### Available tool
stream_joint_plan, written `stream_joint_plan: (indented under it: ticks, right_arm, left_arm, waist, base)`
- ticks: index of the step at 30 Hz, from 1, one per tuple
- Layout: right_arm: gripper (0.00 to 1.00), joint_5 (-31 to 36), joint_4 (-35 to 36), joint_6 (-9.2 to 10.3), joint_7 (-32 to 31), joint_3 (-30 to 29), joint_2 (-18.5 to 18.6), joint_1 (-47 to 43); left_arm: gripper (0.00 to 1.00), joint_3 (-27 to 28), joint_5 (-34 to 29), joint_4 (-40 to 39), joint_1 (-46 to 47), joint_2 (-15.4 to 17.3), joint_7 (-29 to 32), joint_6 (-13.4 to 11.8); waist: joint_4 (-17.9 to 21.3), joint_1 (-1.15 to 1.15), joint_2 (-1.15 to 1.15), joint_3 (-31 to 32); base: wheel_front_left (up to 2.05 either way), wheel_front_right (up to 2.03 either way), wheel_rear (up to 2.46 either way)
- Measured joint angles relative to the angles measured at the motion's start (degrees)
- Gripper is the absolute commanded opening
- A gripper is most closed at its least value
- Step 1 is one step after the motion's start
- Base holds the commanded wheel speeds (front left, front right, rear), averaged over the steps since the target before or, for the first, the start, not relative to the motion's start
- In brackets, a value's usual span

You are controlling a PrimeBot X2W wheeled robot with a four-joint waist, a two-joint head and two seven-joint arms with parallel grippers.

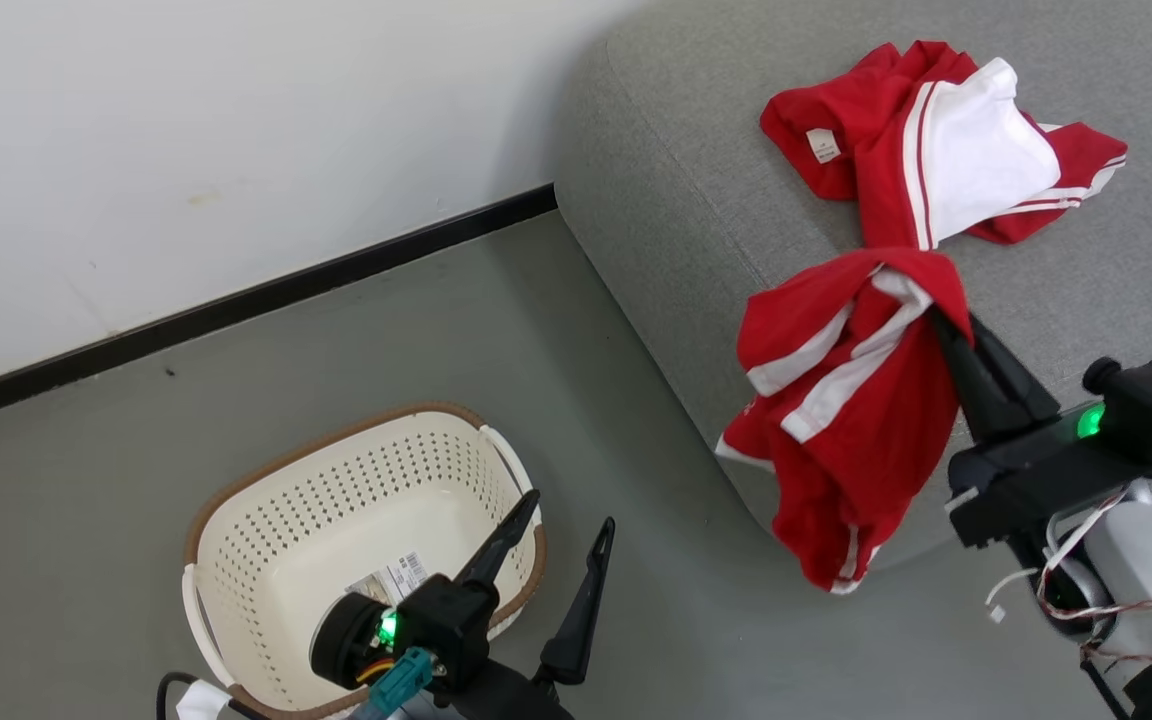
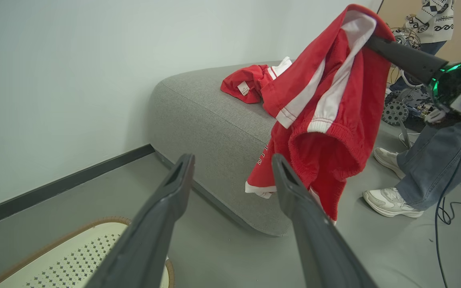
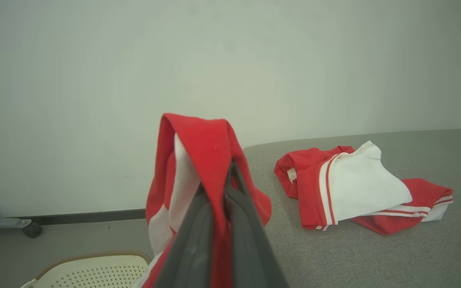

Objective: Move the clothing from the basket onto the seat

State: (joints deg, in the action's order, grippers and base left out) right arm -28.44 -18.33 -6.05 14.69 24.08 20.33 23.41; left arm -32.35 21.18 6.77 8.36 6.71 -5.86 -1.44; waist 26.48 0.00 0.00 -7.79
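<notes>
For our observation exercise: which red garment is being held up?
The garment hanging from the right gripper at the edge of the seat; the other garment lies crumpled on it.

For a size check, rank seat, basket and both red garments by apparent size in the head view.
1. seat
2. basket
3. hanging garment and lying garment: too alike to rank

— How much of the basket is lost?
— Its near end runs off the bottom edge. The left gripper covers part of its label, and the print's too small to read.
— The right gripper?
— Fingertips buried in the red shorts.
— The seat?
— Cut by the top and right edges. The tag on the shirt is unreadable too.
— The person?
— Legs, shoes and part of a patterned sweater; the rest is out of frame.
</notes>
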Motion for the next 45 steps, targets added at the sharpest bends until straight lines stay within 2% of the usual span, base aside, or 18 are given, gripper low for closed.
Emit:
stream_joint_plan:
  ticks: [11, 22, 32, 38, 45]
  right_arm:
    - [0.0, -4.44, -3.61, -0.09, 0.0, -10.61, 1.86, 13.15]
    - [0.0, -9.49, -10.88, -0.35, 0.01, -20.95, 7.77, 26.99]
    - [0.0, -12.03, -20.01, -0.53, 0.02, -26.63, 11.66, 40.64]
    - [0.0, -11.96, -25.09, -0.77, 0.02, -27.76, 12.67, 43.72]
    - [0.0, -12.0, -31.05, -0.86, 0.02, -30.0, 14.29, 46.34]
  left_arm:
    - [1.0, -1.1, -1.21, -0.92, 1.7, 0.69, 2.72, 0.0]
    - [1.0, -1.58, -3.3, -2.54, 4.81, 1.67, 5.53, 0.41]
    - [1.0, -0.77, -4.35, -4.1, 5.68, 4.97, 8.67, -0.13]
    - [1.0, 0.27, -4.89, -5.5, 5.88, 6.68, 10.24, -0.67]
    - [1.0, 2.29, -6.36, -8.48, 5.83, 10.9, 12.46, -1.6]
  waist:
    - [-1.96, 0.0, 0.0, -4.72]
    - [-4.34, 0.01, 0.01, -10.74]
    - [-6.16, 0.01, 0.01, -17.94]
    - [-6.46, 0.01, 0.01, -22.21]
    - [-5.85, 0.01, 0.01, -27.48]
  base:
    - [0.0, 0.0, 0.0]
    - [0.0, 0.0, 0.0]
    - [0.0, 0.0, 0.0]
    - [0.0, 0.0, 0.0]
    - [0.0, 0.0, 0.0]
